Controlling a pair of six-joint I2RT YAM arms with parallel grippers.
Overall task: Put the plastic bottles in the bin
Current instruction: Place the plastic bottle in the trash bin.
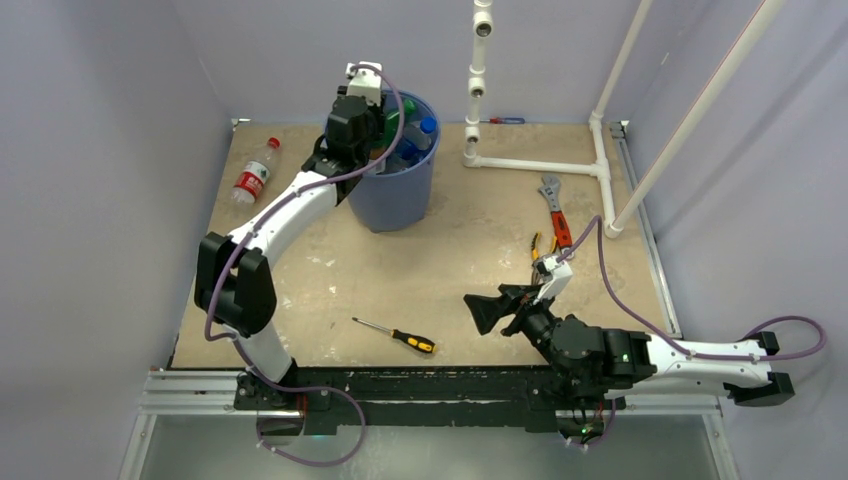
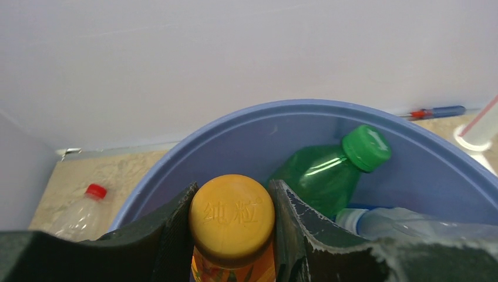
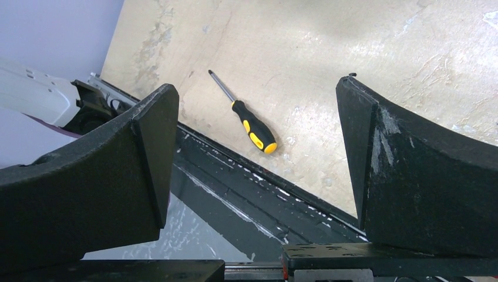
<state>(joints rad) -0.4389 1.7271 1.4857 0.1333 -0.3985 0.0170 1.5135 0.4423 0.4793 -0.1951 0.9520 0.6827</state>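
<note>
Top external view: the left hand (image 1: 366,128) hangs over the near-left rim of the blue bin (image 1: 400,200), which stands at the far middle of the worktop (image 1: 460,260). The left wrist view shows its two black fingers (image 2: 170,232) closed on the top of an orange-filled bottle (image 2: 232,220) with a yellow-orange cap. The bottle is held upright just inside the bin's near wall.

Deeper in the bin lies a green bottle (image 2: 326,173) with a green cap, tilted toward the far right. Beside it on the right is a clear bottle (image 2: 411,222) on its side. From above, a blue cap (image 1: 428,126) also shows among the bottles in the bin.

One bottle with a red label (image 1: 254,173) and a red cap lies on the worktop outside the bin, well to its left near the far-left corner. The left arm's white forearm stretches between it and the bin.

The right hand (image 1: 490,312) hovers high over the near-right part of the worktop, its fingers spread wide with nothing between them. A screwdriver (image 1: 396,337) with a yellow-and-black handle lies to its left, close to the near edge and between the two arms.

A red-handled wrench (image 1: 553,212) lies on the right, just in front of a white pipe frame (image 1: 540,165) that stands on the far right of the worktop. A small red-and-blue tool (image 1: 507,120) lies at the far edge behind the pipes.
</note>
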